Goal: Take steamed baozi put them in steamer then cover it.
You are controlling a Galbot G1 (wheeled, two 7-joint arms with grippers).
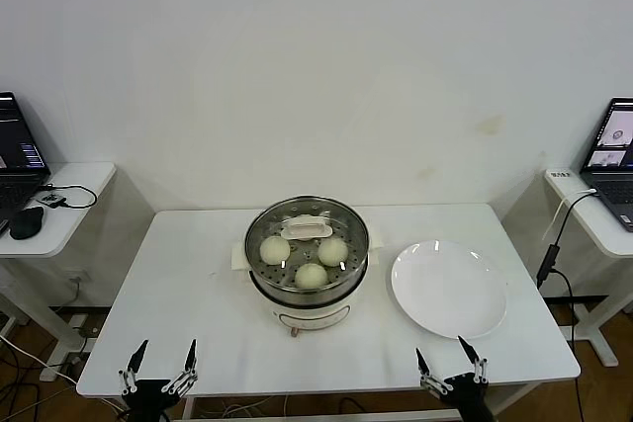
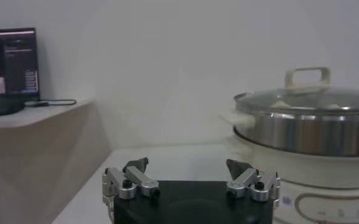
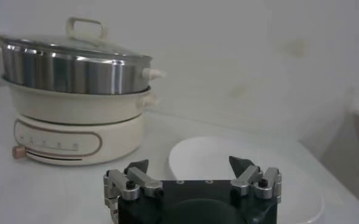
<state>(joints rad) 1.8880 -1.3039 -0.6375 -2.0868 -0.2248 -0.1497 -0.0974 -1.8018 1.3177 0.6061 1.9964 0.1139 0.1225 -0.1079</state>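
The steamer (image 1: 307, 295) stands at the middle of the white table, a shiny steel pot on a white base (image 3: 75, 131). Three steamed baozi (image 1: 311, 275) show inside it through the cover (image 1: 307, 218), a clear glass lid with a cream handle (image 1: 308, 229) that sits on the pot's rim. The cover's handle (image 2: 307, 77) also rises above the pot in the left wrist view. My left gripper (image 1: 165, 354) hangs open at the table's front left edge, empty. At the front right edge my right gripper (image 1: 442, 353) is open and empty too, just in front of the plate.
A flat white plate (image 1: 450, 289) lies bare to the right of the steamer. Side tables with laptops (image 1: 18, 145) (image 1: 613, 150) stand off both ends of the table. A cable (image 1: 549, 259) hangs at the right.
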